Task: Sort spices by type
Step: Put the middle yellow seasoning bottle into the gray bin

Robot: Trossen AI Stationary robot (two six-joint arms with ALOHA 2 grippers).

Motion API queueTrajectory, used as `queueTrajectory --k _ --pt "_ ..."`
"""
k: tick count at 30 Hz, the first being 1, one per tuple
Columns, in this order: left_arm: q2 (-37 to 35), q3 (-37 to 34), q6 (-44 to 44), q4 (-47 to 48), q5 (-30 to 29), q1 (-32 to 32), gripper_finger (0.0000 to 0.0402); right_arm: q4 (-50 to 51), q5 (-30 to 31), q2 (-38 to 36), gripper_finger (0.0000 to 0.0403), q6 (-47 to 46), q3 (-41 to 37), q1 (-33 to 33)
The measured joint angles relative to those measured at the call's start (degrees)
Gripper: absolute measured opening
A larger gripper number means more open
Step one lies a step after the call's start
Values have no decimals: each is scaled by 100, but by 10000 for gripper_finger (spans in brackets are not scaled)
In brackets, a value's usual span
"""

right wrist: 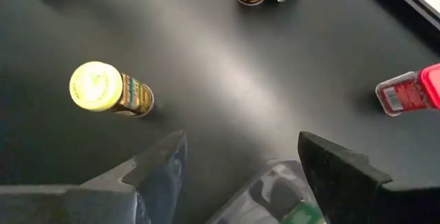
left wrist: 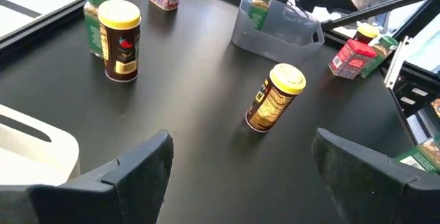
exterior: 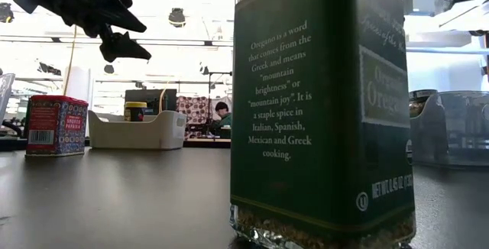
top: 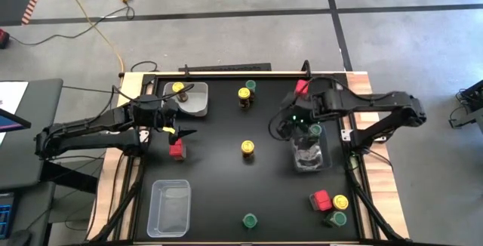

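My left tool (top: pixel 183 131) hangs above the surface (top: pixel 219 193) with its fingers wide and holding nothing; a red spice tin (top: pixel 176 150) stands just below it, and a white bin (top: pixel 193 99) with one yellow-lid jar (top: pixel 178 88) is just behind it. My right tool (top: pixel 290 129) is also wide and empty, over a clear bin (top: pixel 308 155) with a green-lid jar (top: pixel 315 130) inside. Between the tools stands a yellow-lid jar (top: pixel 247 148). Farther from both, another clear bin (top: pixel 170 208) and an oregano jar (top: pixel 249 220) are at the near edge.
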State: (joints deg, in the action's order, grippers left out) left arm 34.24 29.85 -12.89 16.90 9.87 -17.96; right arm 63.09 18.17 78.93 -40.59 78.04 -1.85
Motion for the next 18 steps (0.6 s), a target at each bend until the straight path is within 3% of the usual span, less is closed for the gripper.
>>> queueTrajectory --k 12,18 --pt "0 2 -32 14 -107 19 332 -946 467 -27 306 -1757 -1205 -1519" --pt "80 226 -154 48 -940 594 332 -1255 698 -98 306 -2093 -1635 -1957"
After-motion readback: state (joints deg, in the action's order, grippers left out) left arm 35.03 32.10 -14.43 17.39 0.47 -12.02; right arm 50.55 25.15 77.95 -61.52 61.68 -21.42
